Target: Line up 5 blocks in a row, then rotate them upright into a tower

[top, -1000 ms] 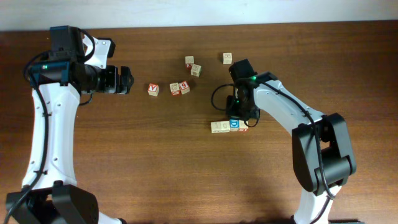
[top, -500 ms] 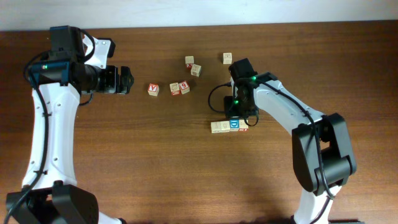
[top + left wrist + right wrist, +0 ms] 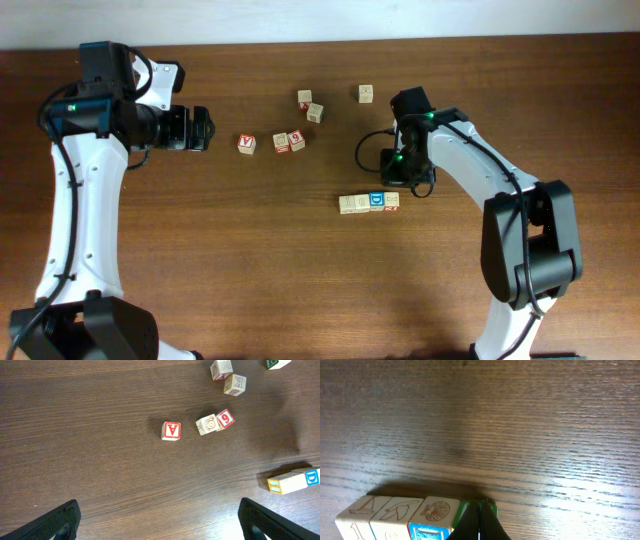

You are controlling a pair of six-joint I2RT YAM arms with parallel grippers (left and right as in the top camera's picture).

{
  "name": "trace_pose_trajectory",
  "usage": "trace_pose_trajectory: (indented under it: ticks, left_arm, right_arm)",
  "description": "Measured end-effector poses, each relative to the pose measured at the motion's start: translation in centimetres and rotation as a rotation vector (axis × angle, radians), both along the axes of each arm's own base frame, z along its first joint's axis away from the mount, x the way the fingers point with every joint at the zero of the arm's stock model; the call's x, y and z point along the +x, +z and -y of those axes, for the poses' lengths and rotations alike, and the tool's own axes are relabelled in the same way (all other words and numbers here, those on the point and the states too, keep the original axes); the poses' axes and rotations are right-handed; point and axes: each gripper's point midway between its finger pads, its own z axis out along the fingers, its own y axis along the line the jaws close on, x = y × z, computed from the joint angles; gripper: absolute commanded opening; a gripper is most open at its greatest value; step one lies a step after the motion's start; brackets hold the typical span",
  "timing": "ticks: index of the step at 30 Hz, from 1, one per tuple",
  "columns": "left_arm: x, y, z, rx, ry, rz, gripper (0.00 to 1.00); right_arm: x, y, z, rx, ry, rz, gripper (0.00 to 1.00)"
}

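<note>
Nearest the front edge of the table (image 3: 250, 280), a little right of its middle, a row of four blocks (image 3: 370, 202) lies side to side and touching, parallel to that edge. From its left end there are two pale cubes, then the blue D block (image 3: 377, 201), then a pale-topped end block (image 3: 392, 201) whose side shows green in the right wrist view. Just behind that end block hangs the right gripper (image 3: 481, 517). Its fingers are pressed together with nothing between them, and the tips sit right at the green side of the end block. Whether they actually touch it cannot be told. Further back, about midway to the far edge and left of centre, the red V block (image 3: 246, 145) sits alone. To its right the red 9 block (image 3: 296, 140) rests against a pale neighbour (image 3: 282, 143), and both are turned askew. Level with these but towards the left edge, the left gripper (image 3: 203, 129) is spread wide and holds nothing. It points mostly down at the table and is well apart from it. Beyond them, near the far edge, two more cubes (image 3: 310, 105) lie close together. A single cube (image 3: 366, 93) stands apart to their right, closest of all to the far edge.
</note>
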Motion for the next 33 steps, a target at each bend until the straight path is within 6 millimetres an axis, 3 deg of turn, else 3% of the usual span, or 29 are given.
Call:
trace_pose_trajectory:
  ticks: [25, 32, 33]
  left_arm:
    - [0.0, 0.0, 0.0, 0.000, 0.000, 0.000, 0.99]
    - [0.0, 0.0, 0.0, 0.000, 0.000, 0.000, 0.99]
    - [0.0, 0.0, 0.0, 0.000, 0.000, 0.000, 0.99]
  right_arm:
    - [-1.6, -0.1, -0.1, 0.005, 0.150, -0.043, 0.04]
    - [-1.0, 0.1, -0.3, 0.012, 0.167, -0.018, 0.05]
    - [-0.7, 0.3, -0.4, 0.013, 0.168, -0.009, 0.10]
